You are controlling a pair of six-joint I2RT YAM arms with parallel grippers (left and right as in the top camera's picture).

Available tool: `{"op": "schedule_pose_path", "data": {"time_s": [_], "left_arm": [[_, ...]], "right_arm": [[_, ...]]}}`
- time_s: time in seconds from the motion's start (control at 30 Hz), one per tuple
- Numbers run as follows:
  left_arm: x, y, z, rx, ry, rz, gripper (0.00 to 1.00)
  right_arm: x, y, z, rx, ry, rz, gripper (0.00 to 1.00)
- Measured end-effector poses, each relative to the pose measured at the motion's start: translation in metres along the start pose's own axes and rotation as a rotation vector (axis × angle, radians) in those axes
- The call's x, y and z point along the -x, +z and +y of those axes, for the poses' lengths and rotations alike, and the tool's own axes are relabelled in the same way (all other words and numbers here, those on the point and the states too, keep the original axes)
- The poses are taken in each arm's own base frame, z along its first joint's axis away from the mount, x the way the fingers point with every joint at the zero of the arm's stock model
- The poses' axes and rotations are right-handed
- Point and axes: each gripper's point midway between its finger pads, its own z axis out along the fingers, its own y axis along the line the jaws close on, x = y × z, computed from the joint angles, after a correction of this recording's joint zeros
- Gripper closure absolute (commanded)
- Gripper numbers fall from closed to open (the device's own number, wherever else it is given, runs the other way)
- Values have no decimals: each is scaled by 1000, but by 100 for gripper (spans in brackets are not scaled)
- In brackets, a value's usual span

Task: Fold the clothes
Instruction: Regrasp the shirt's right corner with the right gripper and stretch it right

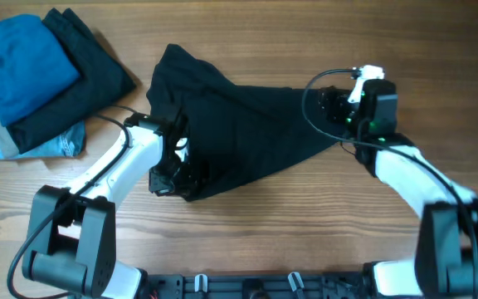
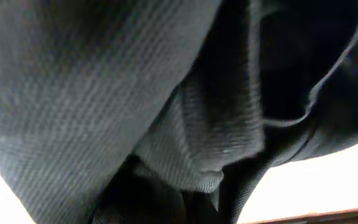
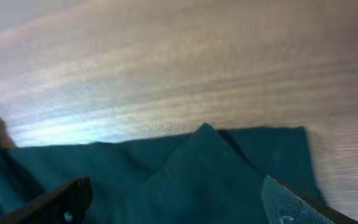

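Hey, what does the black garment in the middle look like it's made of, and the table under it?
Black garment: a soft knit, possibly cotton jersey. It looks matte, shows fine ribbed rows in the left wrist view and drapes in loose folds.
Table: wood or a wood-look laminate, light brown with long grain lines and a slight sheen. The pictures don't settle which.

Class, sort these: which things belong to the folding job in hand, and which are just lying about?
In hand: spread black garment; left hand over it; right hand at its edge.
Lying about: folded blue garment, folded black garment, light-blue denim piece, stacked far left.
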Motion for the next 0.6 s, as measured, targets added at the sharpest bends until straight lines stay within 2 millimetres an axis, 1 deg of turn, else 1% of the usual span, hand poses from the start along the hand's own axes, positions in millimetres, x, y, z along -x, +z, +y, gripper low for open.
{"op": "schedule_pose_path", "data": {"time_s": [0.1, 0.13, 0.17, 0.2, 0.27, 0.3, 0.5, 0.57, 0.6], "left_arm": [[6, 0, -2, -9, 6, -23, 89], [7, 0, -3, -12, 7, -28, 89], [8, 0, -3, -13, 8, -31, 89], [8, 0, -3, -13, 7, -32, 89], [9, 0, -4, -16, 5, -38, 87], [11, 0, -5, -19, 4, -45, 86], [18, -1, -7, -31, -9, -72, 85], [18, -1, -7, -31, -9, -72, 85], [18, -1, -8, -33, -9, -74, 84]], "right_arm": [[-15, 31, -4, 11, -2, -5, 7], [-18, 38, -6, 12, -3, -7, 9], [-25, 45, -8, 9, -2, 0, 16], [-32, 49, -10, 5, -1, 16, 31], [-40, 57, -13, 1, -11, 30, 81], [-42, 57, -13, 1, -15, 33, 96], [-42, 57, -11, 15, -9, 37, 96], [-37, 50, -10, 14, -3, 38, 96], [-29, 37, -11, 9, 4, 40, 96]]}}
